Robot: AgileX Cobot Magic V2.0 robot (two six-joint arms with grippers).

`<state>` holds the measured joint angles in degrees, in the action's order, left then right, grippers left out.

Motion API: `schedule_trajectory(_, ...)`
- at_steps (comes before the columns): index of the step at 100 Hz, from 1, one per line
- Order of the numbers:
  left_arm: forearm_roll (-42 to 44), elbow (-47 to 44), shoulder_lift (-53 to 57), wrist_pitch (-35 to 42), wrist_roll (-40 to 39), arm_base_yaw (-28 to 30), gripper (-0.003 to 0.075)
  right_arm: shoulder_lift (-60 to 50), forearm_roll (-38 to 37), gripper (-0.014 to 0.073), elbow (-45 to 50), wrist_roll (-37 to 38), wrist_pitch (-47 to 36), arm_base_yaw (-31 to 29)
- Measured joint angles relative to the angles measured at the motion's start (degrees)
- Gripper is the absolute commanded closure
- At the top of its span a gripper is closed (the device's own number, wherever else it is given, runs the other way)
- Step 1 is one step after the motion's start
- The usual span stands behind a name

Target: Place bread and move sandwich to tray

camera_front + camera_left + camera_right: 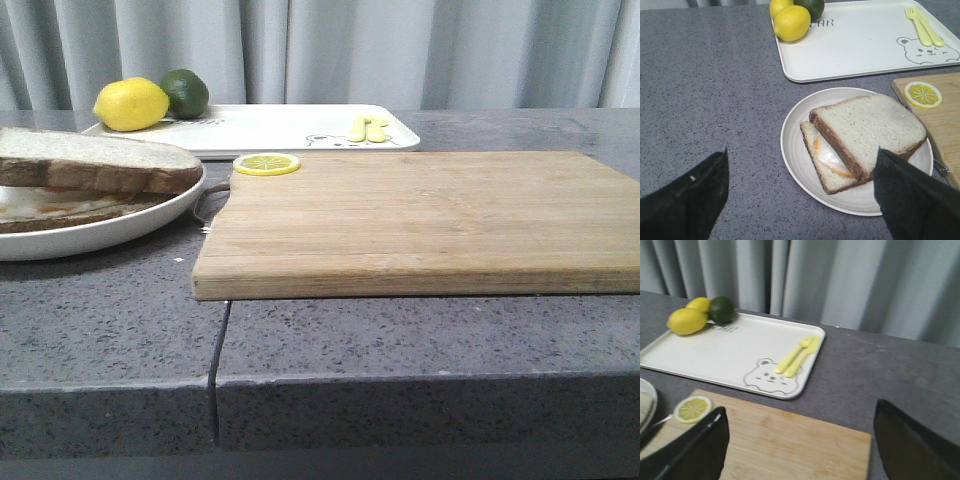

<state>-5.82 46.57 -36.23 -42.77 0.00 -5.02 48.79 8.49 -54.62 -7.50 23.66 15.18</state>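
Peeking under the bread [867, 127], egg visible from left wrist and front

Grey speckled stone table [420, 340] w/ pale grey curtains [400, 50] behind.

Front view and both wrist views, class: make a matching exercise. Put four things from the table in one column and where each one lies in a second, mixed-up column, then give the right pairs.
Things
1. lemon slice
2. bread
3. yellow fork
4. whole lemons

Places
A. on the fried egg, in the round plate
B. on the tray, next to the bear drawing
C. on a corner of the cutting board
D. on the tray, beside the green lime

Pairs: 1-C, 2-A, 3-B, 4-D
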Motion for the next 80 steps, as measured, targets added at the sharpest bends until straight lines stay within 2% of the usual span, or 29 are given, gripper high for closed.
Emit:
schedule_trajectory(20, 0.00, 0.00, 0.00, 0.00, 0.00, 0.00, 0.0164, -11.24, -8.49, -0.0001, 6.60, 5.34, 2.50, -5.19)
schedule_trajectory(45, 0.00, 0.00, 0.00, 0.00, 0.00, 0.00, 0.0164, -20.92, -9.91, -0.0001, 13.30, 5.91, 7.66, -10.98)
schedule_trajectory(80, 0.00, 0.00, 0.00, 0.00, 0.00, 0.00, 0.0164, -23.18, -9.92, 0.0001, 18.11, 5.91, 9.17, -11.49)
